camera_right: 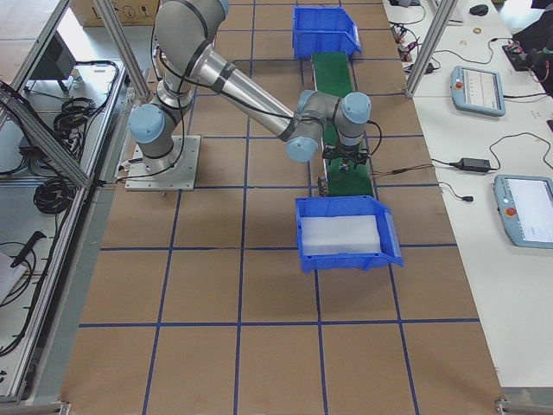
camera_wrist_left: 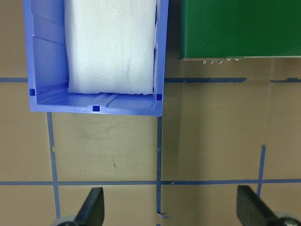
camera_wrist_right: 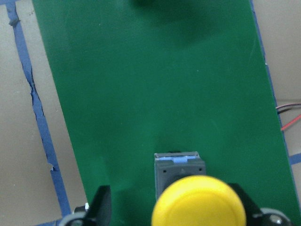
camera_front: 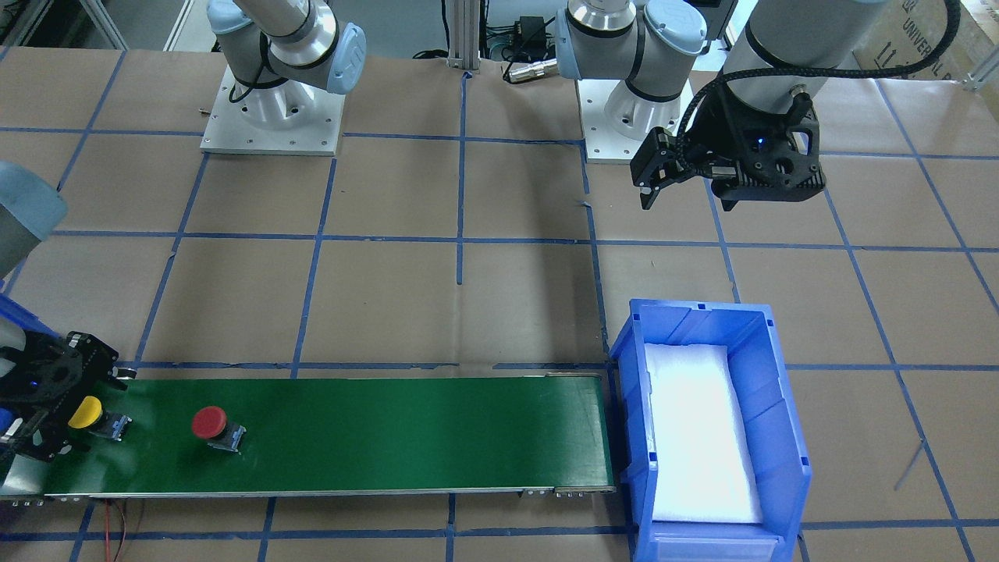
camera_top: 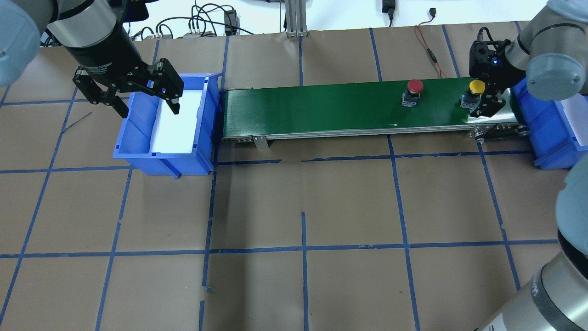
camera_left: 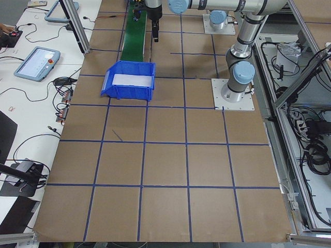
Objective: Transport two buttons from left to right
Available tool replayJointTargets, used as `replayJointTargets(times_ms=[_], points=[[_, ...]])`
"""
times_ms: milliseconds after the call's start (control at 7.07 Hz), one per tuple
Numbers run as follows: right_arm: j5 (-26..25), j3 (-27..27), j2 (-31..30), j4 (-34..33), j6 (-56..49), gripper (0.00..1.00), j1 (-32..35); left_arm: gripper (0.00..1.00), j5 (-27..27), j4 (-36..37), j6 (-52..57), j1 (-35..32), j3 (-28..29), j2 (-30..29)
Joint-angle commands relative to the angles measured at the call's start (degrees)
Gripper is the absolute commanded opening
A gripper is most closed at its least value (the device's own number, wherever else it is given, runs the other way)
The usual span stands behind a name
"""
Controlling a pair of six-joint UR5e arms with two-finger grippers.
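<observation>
Robot body: two arms, silver-grey tubular links, pale blue joint caps point(camera_front: 348, 56).
Left arm point(camera_front: 804, 47): black braided cable point(camera_front: 858, 72), small blue light point(camera_front: 761, 142) on the black wrist mount. Right arm point(camera_front: 293, 31): white square base plate point(camera_front: 226, 140) with screw holes. Left gripper point(camera_top: 148, 106), right gripper point(camera_top: 483, 97): black, two-fingered.

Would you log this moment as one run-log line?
right tool open around yellow button | red button free on green conveyor belt | left tool open near blue bin

Bright, even overhead light casts soft shadows on the table point(camera_front: 390, 195). The white foam point(camera_front: 698, 437) in the blue bin point(camera_front: 784, 437) glares, nearly blown out. The yellow button cap point(camera_wrist_right: 198, 202) looks slightly soft up close.
</observation>
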Motion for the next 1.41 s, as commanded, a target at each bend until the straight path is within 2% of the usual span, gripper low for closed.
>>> replayJointTargets(times_ms=[0, 141, 283, 424, 566, 848, 990, 1131, 1272], points=[[-0.1, 0.0, -0.3, -0.3, 0.0, 0.54, 0.0, 1.00, -0.1, 0.0, -0.4, 0.1, 0.0, 0.0], [-1.1, 0.1, -0.2, -0.4, 1.0, 0.26, 0.0, 1.00, 0.0, 0.0, -0.3, 0.1, 0.0, 0.0], [-1.9, 0.0, -0.5, -0.3, 1.9, 0.17, 0.0, 1.00, 0.0, 0.1, 0.0, 0.3, 0.0, 0.0], [-2.1, -0.9, -0.7, 0.1, 1.9, 0.16, 0.0, 1.00, 0.0, 0.0, -0.1, 0.2, 0.0, 0.0], [-2.2, -5.7, -1.5, 2.1, 1.1, 0.16, 0.0, 1.00, -0.1, 0.0, -0.2, 0.2, 0.0, -0.1], [-4.5, -19.0, -1.3, 16.5, -6.2, 0.16, -3.7, 1.00, -0.1, 0.0, -0.3, 0.1, -0.1, -0.1], [-3.7, -19.8, -1.0, 17.3, -11.4, 0.16, -8.1, 1.00, -0.1, 0.0, 0.0, 0.2, -0.1, 0.0], [-1.9, -20.1, 0.7, 16.6, -21.1, 0.16, -13.4, 1.00, -0.1, 0.0, -0.5, -0.1, -0.1, -0.1], [-0.2, -20.1, 4.4, 12.6, -28.0, 0.16, -17.2, 1.00, 0.0, 0.1, -0.1, 0.1, -0.2, -0.1]])
